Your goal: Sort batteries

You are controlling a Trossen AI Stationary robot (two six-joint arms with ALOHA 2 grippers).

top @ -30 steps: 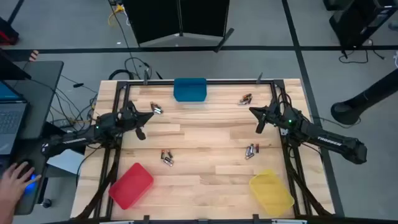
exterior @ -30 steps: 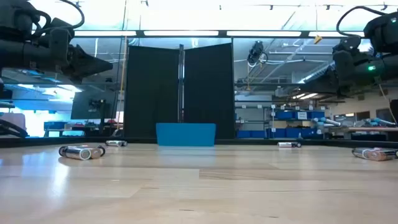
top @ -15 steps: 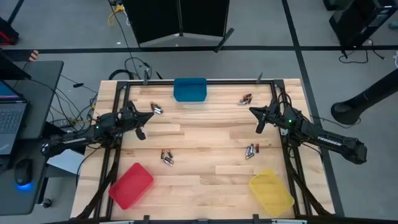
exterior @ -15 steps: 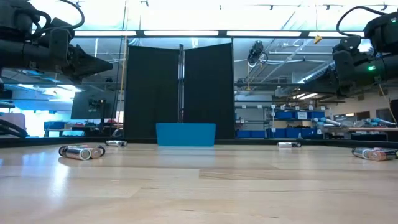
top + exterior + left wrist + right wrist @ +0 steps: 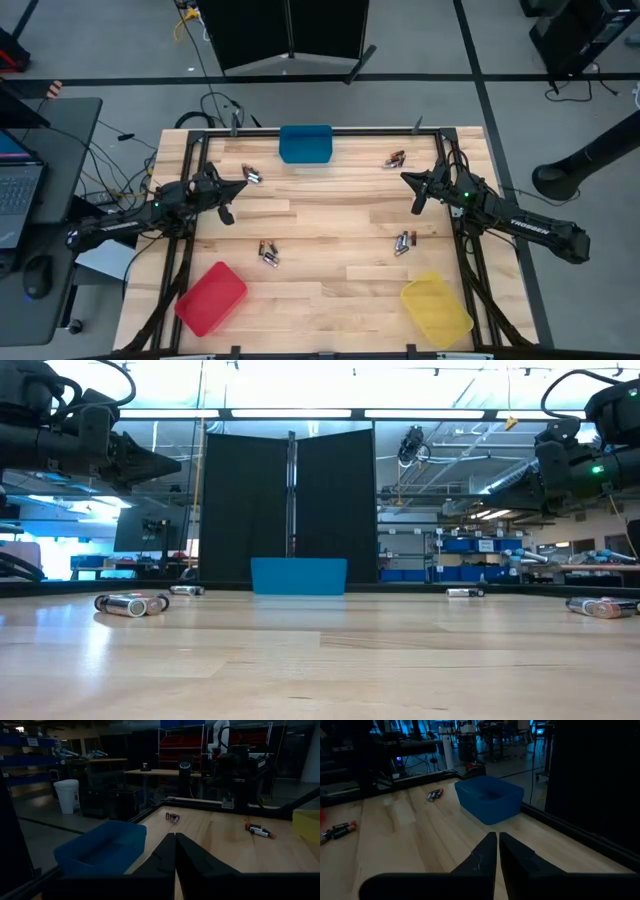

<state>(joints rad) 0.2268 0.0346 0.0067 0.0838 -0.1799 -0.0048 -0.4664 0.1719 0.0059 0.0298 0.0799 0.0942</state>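
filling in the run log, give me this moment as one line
phase: pre-grasp | left gripper: shut, raised | right gripper: shut, raised | batteries: scattered on table | blue bin: far edge

We see a table [image 5: 330,225] of pale, smooth wooden planks with a soft sheen, glossy metal batteries [image 5: 131,603], and blue [image 5: 306,144], red [image 5: 211,298] and yellow [image 5: 436,308] bins of smooth plastic.

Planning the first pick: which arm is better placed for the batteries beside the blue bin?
Left, probably. The left gripper, shut and empty, hangs close to those batteries left of the blue bin. The right gripper, also shut, is across the table.
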